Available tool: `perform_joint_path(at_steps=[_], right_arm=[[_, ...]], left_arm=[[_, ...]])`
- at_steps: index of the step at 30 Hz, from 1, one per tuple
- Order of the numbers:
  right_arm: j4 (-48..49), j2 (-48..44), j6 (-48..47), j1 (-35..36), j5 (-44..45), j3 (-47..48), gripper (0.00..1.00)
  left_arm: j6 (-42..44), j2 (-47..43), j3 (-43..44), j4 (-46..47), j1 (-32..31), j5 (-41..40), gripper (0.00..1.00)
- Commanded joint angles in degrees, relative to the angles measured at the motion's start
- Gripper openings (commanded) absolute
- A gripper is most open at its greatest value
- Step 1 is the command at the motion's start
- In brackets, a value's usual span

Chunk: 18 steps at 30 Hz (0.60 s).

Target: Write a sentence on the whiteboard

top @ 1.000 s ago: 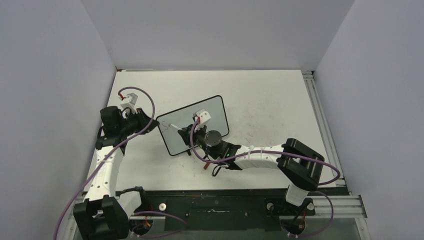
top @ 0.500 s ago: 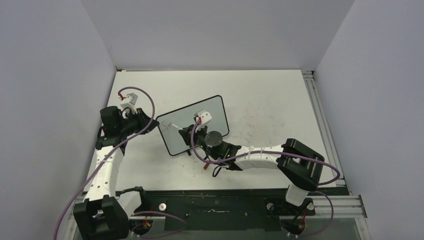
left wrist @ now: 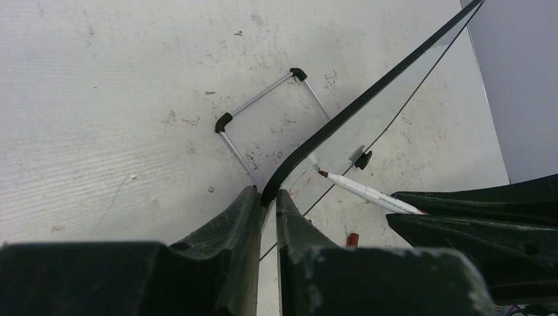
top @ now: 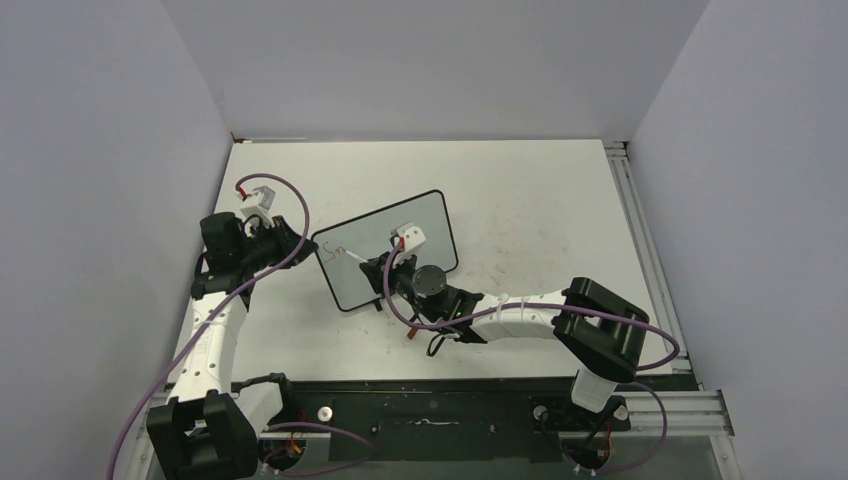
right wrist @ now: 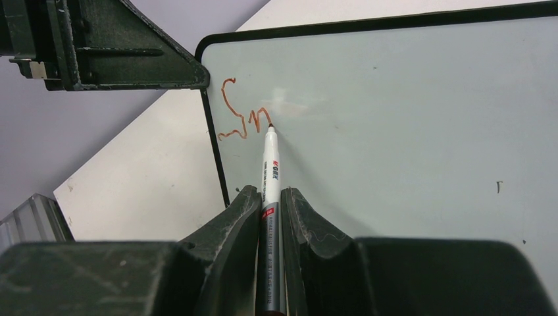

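The whiteboard (top: 400, 225) stands tilted mid-table, pale with a thin black frame; it also shows in the right wrist view (right wrist: 408, 118). My left gripper (left wrist: 268, 195) is shut on the whiteboard's left edge (left wrist: 342, 115). My right gripper (right wrist: 270, 192) is shut on a white marker (right wrist: 270, 172), its tip touching the board. The sentence (right wrist: 242, 115) so stands as red strokes "Sm" near the board's top left corner, faintly seen in the top view (top: 338, 250). The marker shows in the left wrist view (left wrist: 368, 192).
A red marker cap (left wrist: 353, 238) lies on the table in front of the board. A wire stand with black corners (left wrist: 263, 118) rests behind the board. Grey walls close the table on three sides; a rail (top: 640, 230) runs along the right edge.
The marker tip has moved rightward along the board and the red lettering has grown from a first stroke to "Sm". The left gripper has kept still on the board's edge.
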Motion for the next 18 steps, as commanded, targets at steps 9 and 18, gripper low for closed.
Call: perform_joint_path(at_steps=[9, 18], right_arm=[[1.91, -1.55, 0.09, 0.15, 2.43, -0.32, 0.05], [2.74, -1.60, -0.95, 0.07, 3.63, 1.30, 0.05]], left_arm=[[0.11, -0.46, 1.40, 0.04, 0.14, 0.90, 0.08], [0.11, -0.51, 1.31, 0.00, 0.09, 0.87, 0.08]])
